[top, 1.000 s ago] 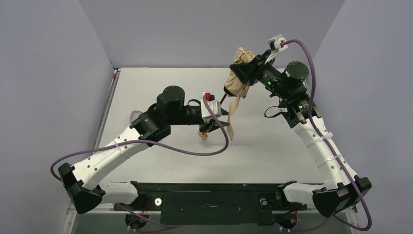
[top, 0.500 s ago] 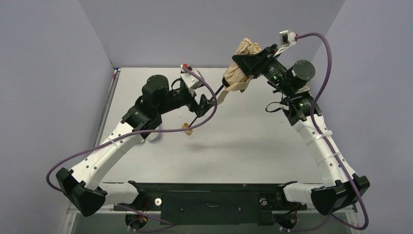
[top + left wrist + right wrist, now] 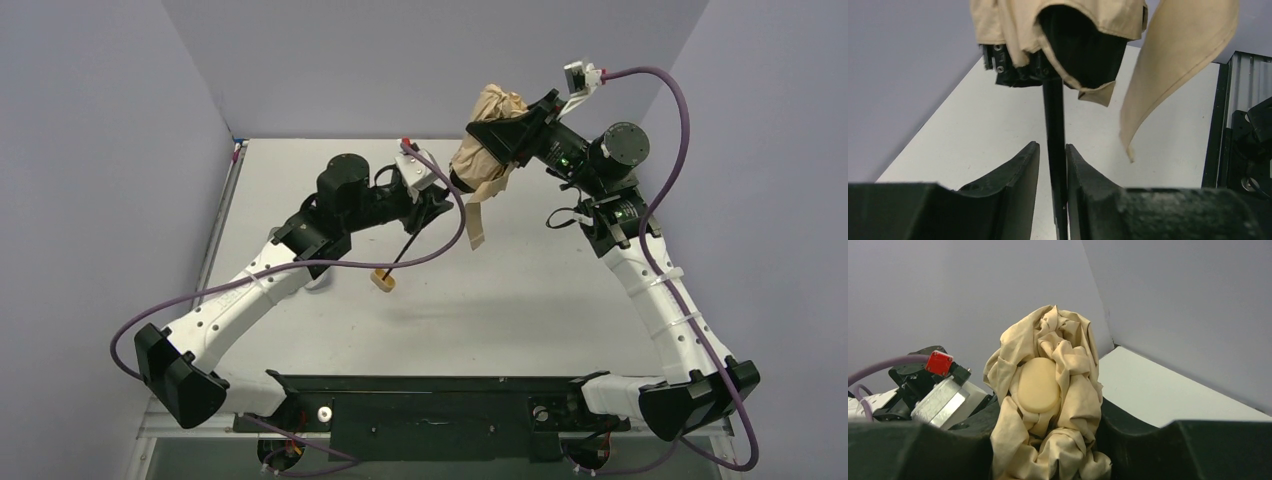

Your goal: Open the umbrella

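Observation:
The umbrella is folded, with its tan canopy (image 3: 478, 158) bunched and held high at the back of the table. My right gripper (image 3: 497, 135) is shut on the canopy (image 3: 1068, 365); in the right wrist view (image 3: 1048, 440) the tan round top cap (image 3: 1037, 385) faces the camera. The thin black shaft (image 3: 408, 245) slants down-left to the tan knob handle (image 3: 382, 281), just above the table. My left gripper (image 3: 436, 200) is closed round the shaft (image 3: 1054, 120) just below the canopy's black inner side (image 3: 1083, 50). One finger (image 3: 1083, 175) touches the shaft and the other stands a sliver off. A tan strap (image 3: 475, 225) hangs free.
The white table (image 3: 560, 290) is walled by grey panels at the back and sides. A pale thing (image 3: 318, 283) peeks out under my left forearm; I cannot tell what it is. A black rail (image 3: 430, 385) runs along the near edge between the arm bases.
My left gripper has moved up the shaft from near the knob to just under the canopy. The right gripper has lifted the canopy a little. More shaft now shows below the left gripper.

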Robot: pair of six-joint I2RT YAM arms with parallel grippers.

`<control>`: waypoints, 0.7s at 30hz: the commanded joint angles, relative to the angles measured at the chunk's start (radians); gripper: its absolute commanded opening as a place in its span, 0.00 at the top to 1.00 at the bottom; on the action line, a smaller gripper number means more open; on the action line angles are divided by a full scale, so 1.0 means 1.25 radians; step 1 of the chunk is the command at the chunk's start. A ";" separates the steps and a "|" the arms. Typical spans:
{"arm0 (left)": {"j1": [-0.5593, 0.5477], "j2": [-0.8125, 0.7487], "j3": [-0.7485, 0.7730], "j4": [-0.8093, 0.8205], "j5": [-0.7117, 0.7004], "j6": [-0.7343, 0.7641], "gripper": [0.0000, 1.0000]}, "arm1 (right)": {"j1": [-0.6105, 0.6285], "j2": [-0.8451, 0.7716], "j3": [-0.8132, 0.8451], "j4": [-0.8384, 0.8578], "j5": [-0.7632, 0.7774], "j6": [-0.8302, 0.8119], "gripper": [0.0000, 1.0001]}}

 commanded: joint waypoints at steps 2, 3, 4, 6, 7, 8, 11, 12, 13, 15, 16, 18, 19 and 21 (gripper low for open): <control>-0.023 0.024 0.037 0.081 -0.032 -0.006 0.97 | 0.025 -0.005 0.058 0.068 -0.052 -0.017 1.00; -0.022 0.025 0.036 0.093 -0.055 -0.017 0.99 | 0.023 -0.004 0.060 0.062 -0.051 -0.021 1.00; -0.019 0.023 0.033 0.109 -0.068 -0.046 1.00 | 0.020 -0.004 0.064 0.047 -0.046 -0.030 0.99; 0.001 0.015 0.024 0.168 -0.104 -0.111 1.00 | 0.002 -0.001 0.063 0.027 -0.037 -0.032 0.82; 0.019 0.011 0.022 0.181 -0.126 -0.133 1.00 | -0.015 0.000 0.061 0.020 -0.033 -0.030 0.60; 0.027 0.010 0.022 0.197 -0.138 -0.169 1.00 | -0.026 0.000 0.057 0.004 -0.024 -0.027 0.50; 0.061 0.012 0.027 0.219 -0.194 -0.227 1.00 | -0.076 0.001 0.050 -0.024 -0.002 -0.021 0.24; 0.081 0.016 0.029 0.229 -0.200 -0.241 1.00 | -0.093 0.000 0.049 -0.031 0.007 -0.015 0.23; 0.092 0.018 0.030 0.233 -0.207 -0.272 1.00 | -0.102 0.001 0.048 -0.032 0.015 -0.005 0.22; 0.126 0.028 0.034 0.239 -0.206 -0.308 1.00 | -0.129 0.001 0.044 -0.033 0.025 0.020 0.21; 0.136 0.034 0.039 0.239 -0.204 -0.311 1.00 | -0.148 0.002 0.042 -0.034 0.028 0.028 0.21; 0.133 0.036 0.038 0.252 -0.192 -0.303 1.00 | -0.170 0.002 0.033 -0.033 0.032 0.051 0.20; 0.130 0.035 0.039 0.257 -0.180 -0.311 1.00 | -0.175 0.000 0.022 -0.031 0.034 0.060 0.20; 0.120 0.041 0.047 0.266 -0.163 -0.348 1.00 | -0.181 -0.010 -0.004 -0.030 0.035 0.060 0.21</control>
